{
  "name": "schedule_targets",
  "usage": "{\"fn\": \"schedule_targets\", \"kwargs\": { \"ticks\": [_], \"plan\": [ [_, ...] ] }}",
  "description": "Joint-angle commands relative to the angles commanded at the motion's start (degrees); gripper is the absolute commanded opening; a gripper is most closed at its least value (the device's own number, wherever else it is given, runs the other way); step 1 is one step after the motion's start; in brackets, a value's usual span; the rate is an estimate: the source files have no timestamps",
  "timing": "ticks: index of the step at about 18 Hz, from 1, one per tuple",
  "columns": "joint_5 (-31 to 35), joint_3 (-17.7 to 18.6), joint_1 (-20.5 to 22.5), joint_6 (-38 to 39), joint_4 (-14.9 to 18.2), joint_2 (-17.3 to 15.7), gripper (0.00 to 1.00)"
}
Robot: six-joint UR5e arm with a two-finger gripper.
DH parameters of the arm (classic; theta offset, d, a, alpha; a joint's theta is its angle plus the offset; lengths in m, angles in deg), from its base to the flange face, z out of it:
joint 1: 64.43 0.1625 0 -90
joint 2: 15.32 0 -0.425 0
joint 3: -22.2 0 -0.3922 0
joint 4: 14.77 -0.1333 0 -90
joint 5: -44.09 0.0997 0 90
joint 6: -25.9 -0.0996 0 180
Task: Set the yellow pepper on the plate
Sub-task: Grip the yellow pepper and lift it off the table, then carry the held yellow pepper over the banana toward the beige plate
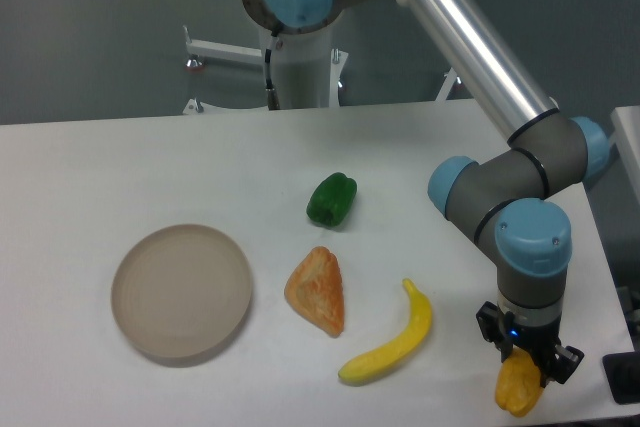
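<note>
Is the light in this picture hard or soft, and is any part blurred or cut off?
Fixed camera view: the light is soft and even, with faint shadows under the banana and the plate; the whole frame is slightly blurred; the gripper on the yellow pepper sits near the bottom edge, still fully in frame.

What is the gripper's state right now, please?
Gripper: closed on the small blocky yellow-orange toy pepper, at the table's near right edge.

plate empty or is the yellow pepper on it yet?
Empty. The plate shows only its bare beige surface. The yellow pepper is far across the table, between the fingers of the gripper near the front right edge.
</note>
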Motion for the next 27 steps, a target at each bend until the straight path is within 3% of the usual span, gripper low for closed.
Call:
{"fn": "schedule_targets", "kwargs": {
  "ticks": [10, 13, 17, 21, 23, 25, 27],
  "plan": [
    [-0.4, 1.1, -1.2, 1.1, 0.3, -1.5, 0.57],
    [-0.4, 5.2, -1.3, 3.8, 0.5, -5.0, 0.57],
    [-0.5, 13.2, -1.8, 6.1, 1.0, -12.0, 0.57],
    [-1.3, 15.0, -1.9, 15.0, 7.0, -17.4, 0.57],
    [-1.5, 15.2, -2.9, 16.3, 13.0, -20.0, 0.57],
    [-2.6, 16.0, -3.7, 20.8, 16.8, -22.6, 0.57],
    [-4.5, 17.1, -4.4, 25.8, 17.1, -24.8, 0.57]
  ]
}}
